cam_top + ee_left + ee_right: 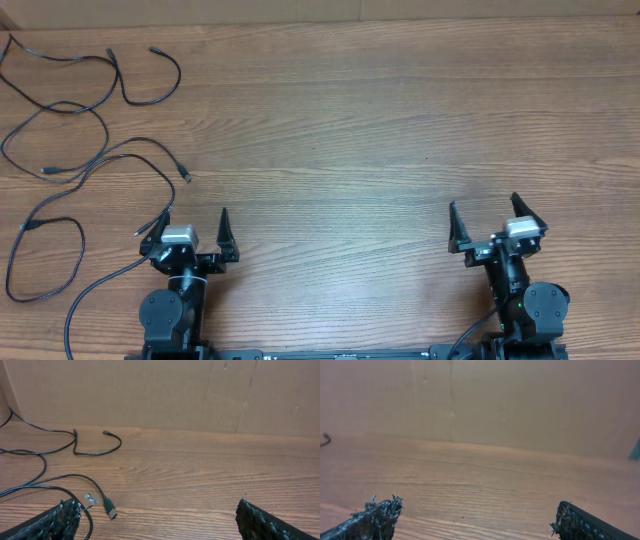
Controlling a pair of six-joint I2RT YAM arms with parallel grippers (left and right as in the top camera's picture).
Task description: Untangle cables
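Observation:
Several thin black cables (pixel 95 120) lie spread in loose loops over the far left of the wooden table, their strands crossing in places. In the left wrist view the cables (pixel 80 450) lie at left, with a plug end (pixel 111 511) just ahead of the left finger. My left gripper (pixel 194 222) is open and empty at the front left, right of the nearest loops. My right gripper (pixel 483 208) is open and empty at the front right, far from the cables. A cable tip (pixel 325 438) shows at the left edge of the right wrist view.
A cardboard wall (pixel 200 395) stands along the table's far edge. A thicker black arm cable (pixel 90 295) curves by the left arm's base. Bare wooden tabletop (pixel 360 130) spans the middle and right.

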